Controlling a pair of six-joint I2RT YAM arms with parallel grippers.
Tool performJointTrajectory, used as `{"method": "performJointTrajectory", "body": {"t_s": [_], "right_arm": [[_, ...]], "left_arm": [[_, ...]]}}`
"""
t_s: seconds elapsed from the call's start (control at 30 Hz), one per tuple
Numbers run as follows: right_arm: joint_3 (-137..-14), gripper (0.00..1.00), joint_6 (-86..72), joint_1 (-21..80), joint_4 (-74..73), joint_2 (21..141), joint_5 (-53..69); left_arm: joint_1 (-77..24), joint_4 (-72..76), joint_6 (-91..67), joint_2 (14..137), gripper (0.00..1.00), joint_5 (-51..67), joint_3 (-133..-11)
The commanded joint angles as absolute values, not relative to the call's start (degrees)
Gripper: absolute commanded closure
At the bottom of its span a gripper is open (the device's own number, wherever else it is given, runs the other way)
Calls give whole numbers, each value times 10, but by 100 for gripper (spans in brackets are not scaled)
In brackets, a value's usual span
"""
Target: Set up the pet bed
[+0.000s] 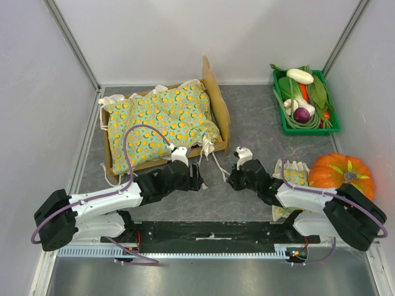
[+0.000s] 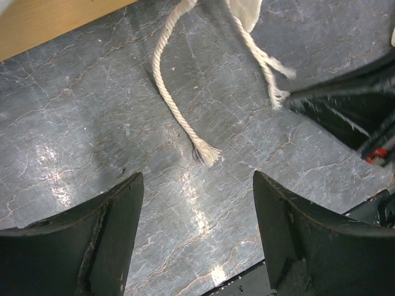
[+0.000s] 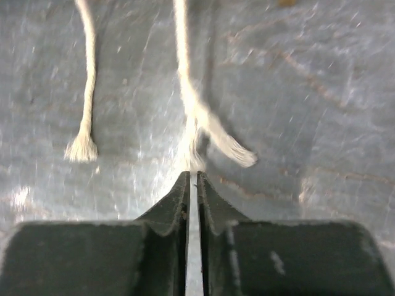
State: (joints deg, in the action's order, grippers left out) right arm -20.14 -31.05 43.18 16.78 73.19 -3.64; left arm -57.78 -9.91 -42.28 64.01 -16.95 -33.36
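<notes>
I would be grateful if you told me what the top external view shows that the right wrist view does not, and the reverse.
Only the top external view: the pet bed covered by a dotted blanket, a green tray of vegetables and a pumpkin. Only the right wrist view: the right claw closed next to the frayed end of a cord. Both: the grey table and that cord.

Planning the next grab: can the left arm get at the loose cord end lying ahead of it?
Probably yes: left gripper open, cord end lying free on the table, nothing between them.
</notes>
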Motion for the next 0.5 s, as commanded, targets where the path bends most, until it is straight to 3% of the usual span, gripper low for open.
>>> {"method": "performJointTrajectory", "body": {"t_s": [0.0,0.1,0.47], "right_arm": [[-173,80,-341,450,98,673,-37],[-196,66,-307,449,63,650,-80],[-316,47,-152,449,114,757,-73]], "left_arm": [[-581,-69,-438,647,23,-184,-341],[-581,-69,-435,650,23,-184,-345],[-581,-83,-436,632,23,-195,-344]]}}
